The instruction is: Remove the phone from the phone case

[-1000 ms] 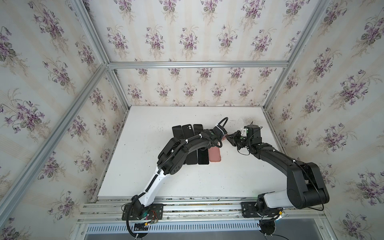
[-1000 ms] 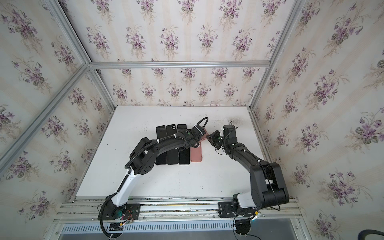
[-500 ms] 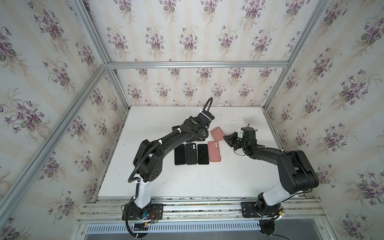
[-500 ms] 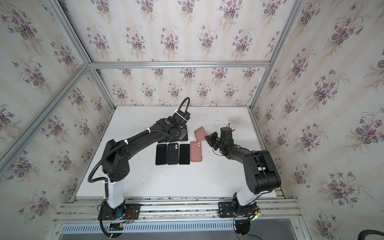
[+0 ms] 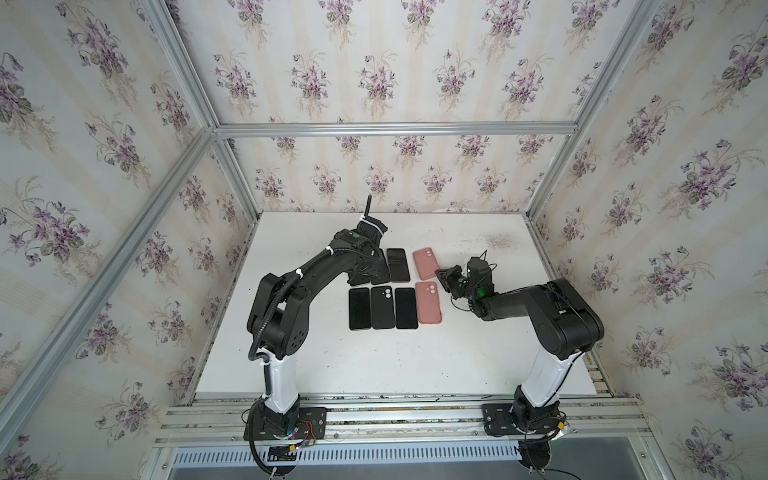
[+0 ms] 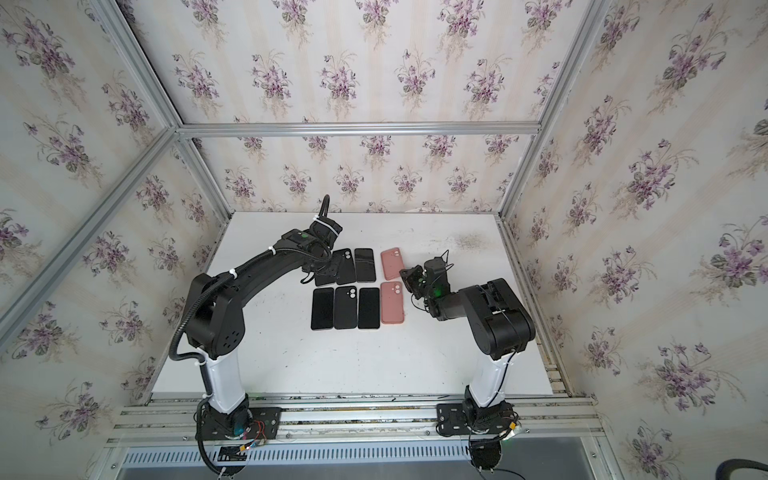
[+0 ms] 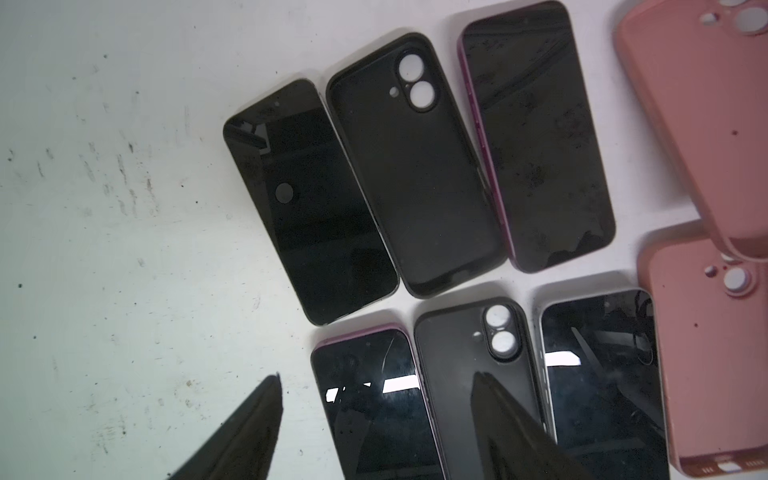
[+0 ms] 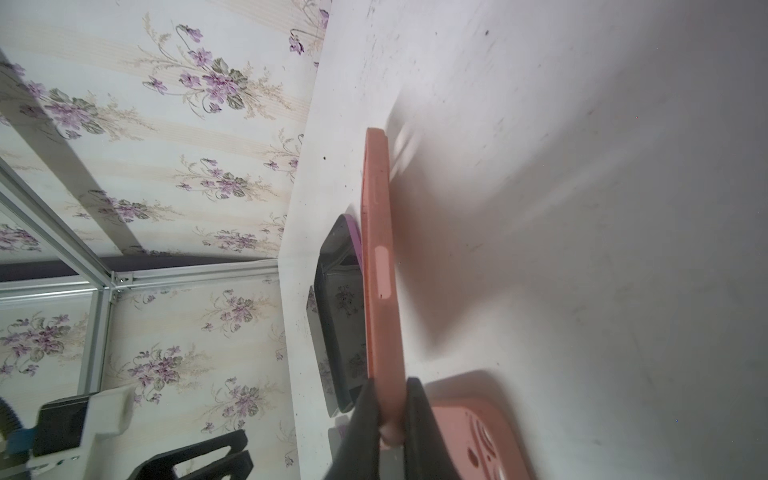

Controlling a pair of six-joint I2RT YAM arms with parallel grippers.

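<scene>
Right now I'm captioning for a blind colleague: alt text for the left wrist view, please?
Four dark-screened phones and two black cases lie in two rows of three on a scuffed white table, two pink cases beside them; the open left gripper hangs above.

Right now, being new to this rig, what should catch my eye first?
Two rows of black phones and black cases fill the white table's middle. The right gripper is shut on the edge of the farther salmon-pink silicone case, with a second pink case nearer; the left gripper hangs open above the black rows.
</scene>
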